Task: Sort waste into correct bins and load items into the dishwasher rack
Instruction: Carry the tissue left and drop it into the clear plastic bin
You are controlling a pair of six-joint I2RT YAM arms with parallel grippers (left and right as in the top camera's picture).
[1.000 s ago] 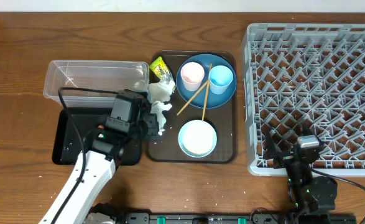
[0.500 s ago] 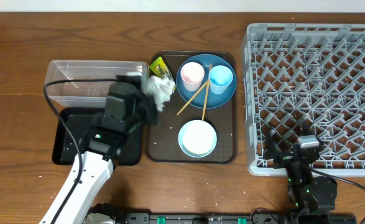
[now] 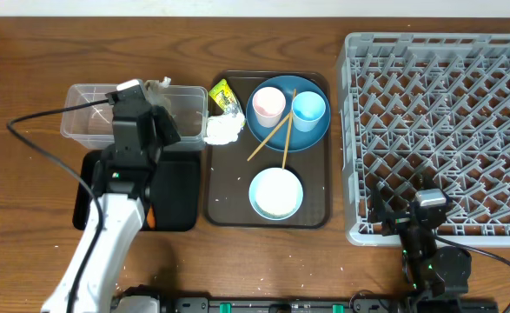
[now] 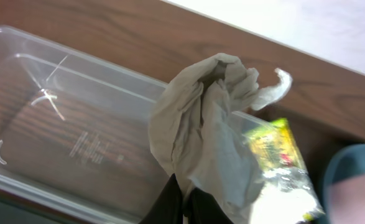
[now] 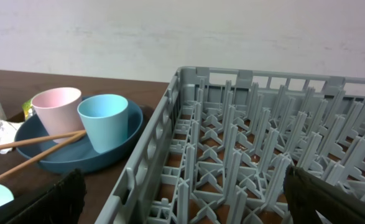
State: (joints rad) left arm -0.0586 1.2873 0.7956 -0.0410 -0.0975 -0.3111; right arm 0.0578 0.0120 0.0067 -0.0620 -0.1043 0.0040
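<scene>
Left wrist: our left gripper (image 4: 183, 200) clamps the crumpled white tissue (image 4: 201, 137) directly above the clear plastic rectangular tub (image 4: 64, 143); right gripper (image 5: 185, 196) gapes wide, far off

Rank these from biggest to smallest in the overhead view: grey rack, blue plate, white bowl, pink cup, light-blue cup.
1. large square grey plastic peg rack
2. round blue plate
3. white bowl
4. pink cup and light-blue cup: they look about the same size, so I can't rank them.
</scene>
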